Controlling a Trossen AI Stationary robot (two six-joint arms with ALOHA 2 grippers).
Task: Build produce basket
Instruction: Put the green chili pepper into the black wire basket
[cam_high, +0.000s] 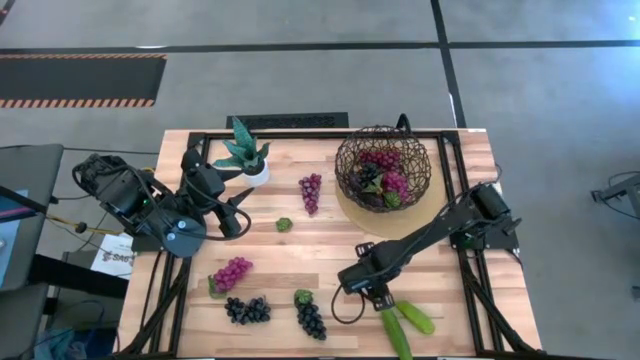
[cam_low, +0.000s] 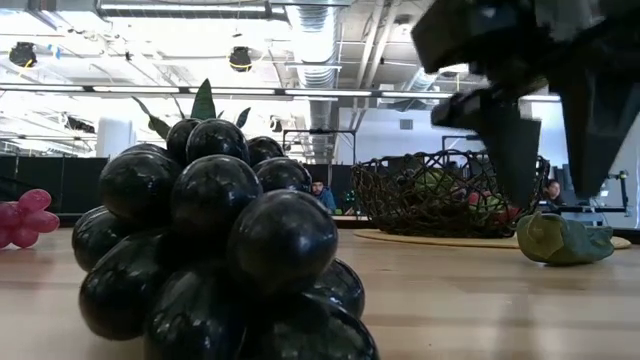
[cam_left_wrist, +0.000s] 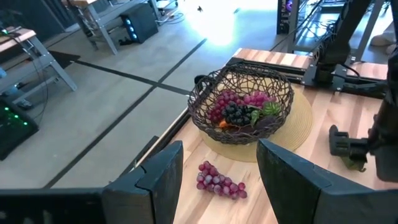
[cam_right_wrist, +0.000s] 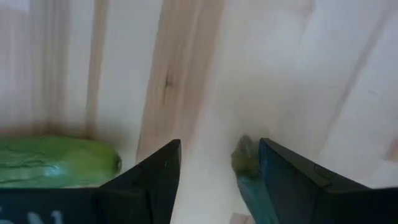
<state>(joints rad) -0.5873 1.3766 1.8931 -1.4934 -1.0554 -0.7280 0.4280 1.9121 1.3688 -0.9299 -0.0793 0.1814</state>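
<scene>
Right gripper (cam_high: 378, 297) open over dark green pepper beside cucumbers (cam_high: 404, 322), well short of basket (cam_high: 382, 166) | left gripper (cam_high: 238, 212) open, idle | risk: fingers don't straddle the pepper, nudging it.

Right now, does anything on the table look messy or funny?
Nothing looks broken or spilled. The basket sits upright on its tan mat, already holding some grapes. The rest of the produce simply lies loose on the table: grape bunches, a dark green pepper and two cucumbers by the right gripper.
</scene>
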